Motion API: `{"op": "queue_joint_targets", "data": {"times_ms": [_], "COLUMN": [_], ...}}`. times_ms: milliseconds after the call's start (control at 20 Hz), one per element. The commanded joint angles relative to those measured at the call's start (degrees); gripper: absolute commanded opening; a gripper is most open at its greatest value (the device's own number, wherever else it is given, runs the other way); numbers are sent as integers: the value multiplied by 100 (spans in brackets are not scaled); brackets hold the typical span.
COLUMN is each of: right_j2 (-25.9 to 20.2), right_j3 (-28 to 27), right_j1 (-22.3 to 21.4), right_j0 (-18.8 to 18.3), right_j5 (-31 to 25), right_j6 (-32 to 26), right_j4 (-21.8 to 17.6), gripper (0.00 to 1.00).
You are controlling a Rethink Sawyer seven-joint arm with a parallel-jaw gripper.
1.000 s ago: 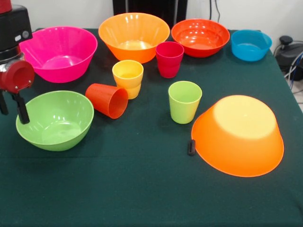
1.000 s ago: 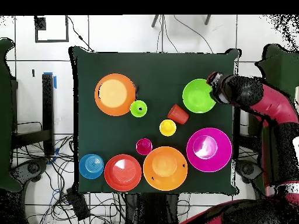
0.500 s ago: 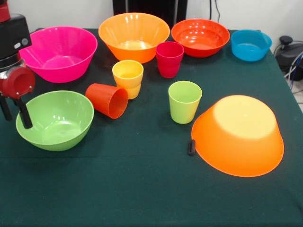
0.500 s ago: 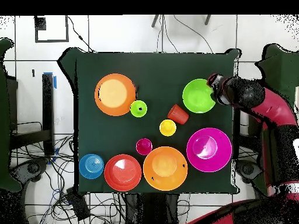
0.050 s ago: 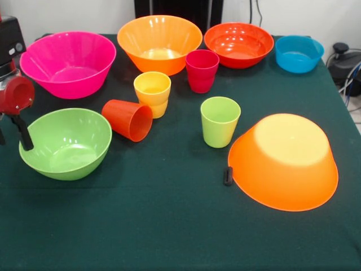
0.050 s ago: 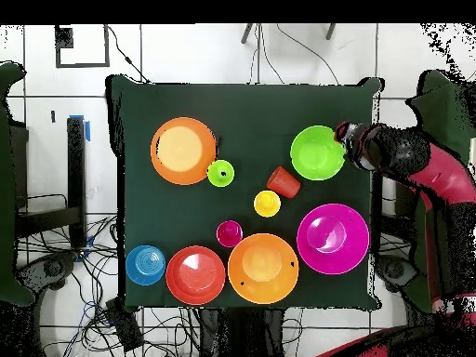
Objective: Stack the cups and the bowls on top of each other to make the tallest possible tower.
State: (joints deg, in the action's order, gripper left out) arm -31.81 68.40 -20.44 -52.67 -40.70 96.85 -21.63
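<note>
My gripper point(image 5: 13, 141) hangs open at the left rim of the lime green bowl point(image 5: 66, 144), one black finger point(image 5: 22, 132) against the rim, nothing held. In the overhead view the gripper point(image 6: 346, 139) sits at that bowl's point(image 6: 317, 152) right edge. An orange-red cup point(image 5: 128, 119) lies on its side. The yellow cup point(image 5: 152, 93), crimson cup point(image 5: 202, 70) and lime cup point(image 5: 220, 121) stand upright. An orange bowl point(image 5: 285, 161) lies upside down at the near right. The pink bowl point(image 5: 67, 62), another orange bowl point(image 5: 159, 42), the red-orange bowl point(image 5: 238, 44) and the small blue bowl point(image 5: 299, 53) line the far edge.
A small black piece point(image 5: 228, 175) lies against the upturned orange bowl's left rim. Dark green cloth point(image 5: 141, 226) covers the table. Cables and dark equipment point(image 5: 345, 62) sit past the table's right edge.
The gripper has come down a little, still at the green bowl's left rim. No bowl or cup has moved.
</note>
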Motion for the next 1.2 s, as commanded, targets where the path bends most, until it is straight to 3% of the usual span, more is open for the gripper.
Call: {"op": "queue_joint_targets", "data": {"times_ms": [50,250,1200], "right_j2": [-445,-639,-663], "right_j3": [-49,-90,-491], "right_j1": [157,333,627], "right_j0": [88,-7,119], "right_j5": [-772,-794,-1104], "right_j6": [-2040,-2393,-2450], "right_j4": [-378,-355,-418], "gripper": [100,100,100]}}
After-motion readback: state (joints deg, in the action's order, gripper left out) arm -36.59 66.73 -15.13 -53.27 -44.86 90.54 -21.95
